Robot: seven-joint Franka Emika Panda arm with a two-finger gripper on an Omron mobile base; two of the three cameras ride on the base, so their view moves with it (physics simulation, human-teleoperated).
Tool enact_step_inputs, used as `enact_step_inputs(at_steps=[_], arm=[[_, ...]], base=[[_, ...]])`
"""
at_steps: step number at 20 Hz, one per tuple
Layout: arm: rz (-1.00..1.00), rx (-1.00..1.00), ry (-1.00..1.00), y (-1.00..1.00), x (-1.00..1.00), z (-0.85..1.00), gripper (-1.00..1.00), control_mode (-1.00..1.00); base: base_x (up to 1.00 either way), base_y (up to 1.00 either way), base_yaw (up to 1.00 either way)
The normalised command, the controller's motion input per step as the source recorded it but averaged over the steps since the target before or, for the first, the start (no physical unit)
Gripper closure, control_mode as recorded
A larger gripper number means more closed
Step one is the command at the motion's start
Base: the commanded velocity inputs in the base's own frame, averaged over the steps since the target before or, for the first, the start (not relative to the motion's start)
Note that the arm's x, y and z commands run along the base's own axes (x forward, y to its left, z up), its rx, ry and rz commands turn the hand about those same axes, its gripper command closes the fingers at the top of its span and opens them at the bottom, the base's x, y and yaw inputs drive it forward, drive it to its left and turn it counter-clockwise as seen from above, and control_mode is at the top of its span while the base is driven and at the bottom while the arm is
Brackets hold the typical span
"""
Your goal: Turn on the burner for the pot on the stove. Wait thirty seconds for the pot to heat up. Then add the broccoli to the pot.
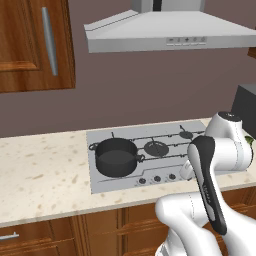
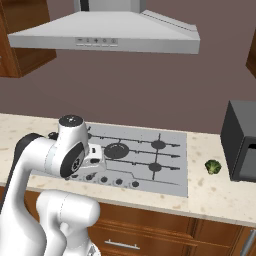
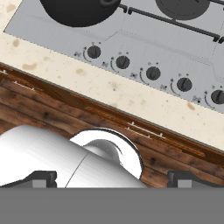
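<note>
The dark pot (image 1: 116,156) stands on the front left burner of the silver stove (image 1: 165,135), and its rim shows at the top of the hand view (image 3: 78,8). A row of small dark knobs (image 3: 122,61) runs along the stove's front edge (image 3: 144,39). The green broccoli (image 2: 213,167) lies on the counter to the right of the stove (image 2: 150,155). My gripper (image 3: 113,180) hangs open and empty over the counter's front edge, just short of the knobs. Its fingertips (image 3: 43,178) stand far apart.
A grey range hood (image 1: 170,30) hangs above the stove. A dark box appliance (image 2: 242,140) stands on the counter right of the broccoli. The speckled beige counter (image 1: 45,170) stretches left of the stove. Wooden drawers (image 3: 109,118) sit under the counter edge.
</note>
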Motion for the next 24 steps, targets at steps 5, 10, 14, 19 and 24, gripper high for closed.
enact_step_inputs(at_steps=[5,10,14,19,24], arm=[[0.0,0.0,0.0,0.0,0.0,0.0,-1.0,-1.0],[0.0,0.0,0.0,0.0,0.0,0.0,-1.0,-1.0],[0.0,0.0,0.0,0.0,0.0,0.0,-1.0,-1.0],[0.0,0.0,0.0,0.0,0.0,0.0,-1.0,-1.0],[0.0,0.0,0.0,0.0,0.0,0.0,-1.0,-1.0]], base=[[0.0,0.0,0.0],[0.0,0.0,0.0],[0.0,0.0,0.0],[0.0,0.0,0.0],[0.0,0.0,0.0]])
